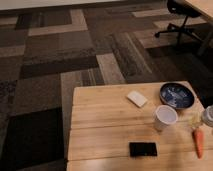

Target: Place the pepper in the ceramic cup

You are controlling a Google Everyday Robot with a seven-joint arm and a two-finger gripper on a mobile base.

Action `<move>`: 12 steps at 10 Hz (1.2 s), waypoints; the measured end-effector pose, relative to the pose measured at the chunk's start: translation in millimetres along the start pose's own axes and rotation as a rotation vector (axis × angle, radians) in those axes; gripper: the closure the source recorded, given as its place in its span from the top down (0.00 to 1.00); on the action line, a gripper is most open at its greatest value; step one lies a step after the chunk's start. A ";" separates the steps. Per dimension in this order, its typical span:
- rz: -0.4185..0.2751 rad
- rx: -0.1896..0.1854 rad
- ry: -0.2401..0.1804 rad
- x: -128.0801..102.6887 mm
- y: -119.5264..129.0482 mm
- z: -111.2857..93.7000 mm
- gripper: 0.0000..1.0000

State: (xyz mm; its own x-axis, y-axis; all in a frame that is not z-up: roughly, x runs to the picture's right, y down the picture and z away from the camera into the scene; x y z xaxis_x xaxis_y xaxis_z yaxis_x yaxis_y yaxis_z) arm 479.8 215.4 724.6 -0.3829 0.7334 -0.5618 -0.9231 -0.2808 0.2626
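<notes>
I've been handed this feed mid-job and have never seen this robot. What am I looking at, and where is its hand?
The machine is a robot with a right arm that ends in a two-finger gripper. You have a single camera view, looking down at a wooden table on patterned carpet.

The gripper is not in this picture, so nothing is seen being held.

On the table:
- The white ceramic cup stands upright.
- The orange pepper lies just right of the cup, near the table's front right edge, still outside the cup.
- A dark blue bowl sits behind the cup.
- A small white block lies left of the bowl.
- A flat black object lies at the front.
- A pale object is cut off by the right edge; I cannot identify it.
</notes>
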 end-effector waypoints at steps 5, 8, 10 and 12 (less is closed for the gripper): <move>-0.005 0.004 0.012 -0.9 3.5 11.9 0.18; -0.009 0.007 0.028 2.9 4.8 9.9 0.08; -0.036 0.024 0.004 -6.1 13.6 -12.7 0.08; -0.095 0.041 -0.072 -21.3 33.5 -50.5 0.08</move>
State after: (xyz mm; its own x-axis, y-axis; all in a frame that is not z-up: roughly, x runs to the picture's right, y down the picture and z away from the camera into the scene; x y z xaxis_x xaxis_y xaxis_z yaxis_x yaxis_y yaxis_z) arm 455.2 159.1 705.7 -0.2890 0.7987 -0.5279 -0.9523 -0.1834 0.2439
